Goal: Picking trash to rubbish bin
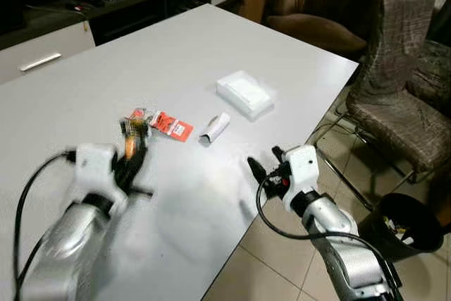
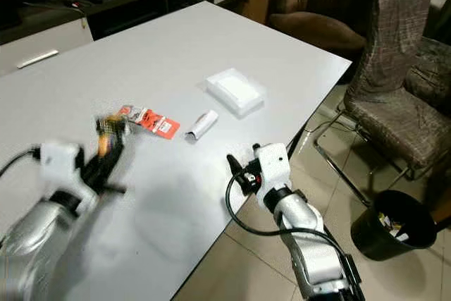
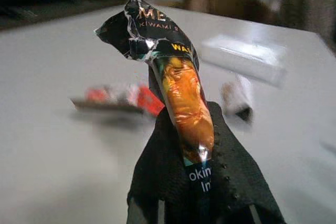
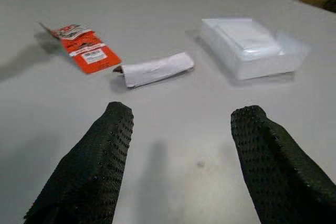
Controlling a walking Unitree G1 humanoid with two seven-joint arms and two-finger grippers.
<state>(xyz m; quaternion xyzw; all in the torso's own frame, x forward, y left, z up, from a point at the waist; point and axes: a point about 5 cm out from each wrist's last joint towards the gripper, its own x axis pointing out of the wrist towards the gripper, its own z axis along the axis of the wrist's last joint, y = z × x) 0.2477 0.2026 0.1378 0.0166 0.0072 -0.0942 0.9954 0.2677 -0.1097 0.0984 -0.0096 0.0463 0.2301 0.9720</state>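
left gripper (image 3: 197, 182) jaws clamp snack wrapper (image 3: 173, 72); right gripper (image 4: 181, 145) jaws wide.

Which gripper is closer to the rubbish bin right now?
Right. The right gripper hangs open at the table's edge, on the side of the bin on the floor; the left gripper, holding a wrapper, is farther across the table.

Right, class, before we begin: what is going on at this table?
A humanoid robot is clearing litter from a white table. Its left gripper is shut on a crumpled black and orange snack wrapper, held above the tabletop. Its right gripper hovers open near the table's edge, facing a red and white flat packet, a small rolled white wrapper and a clear plastic pack. A black rubbish bin stands on the floor to its right.
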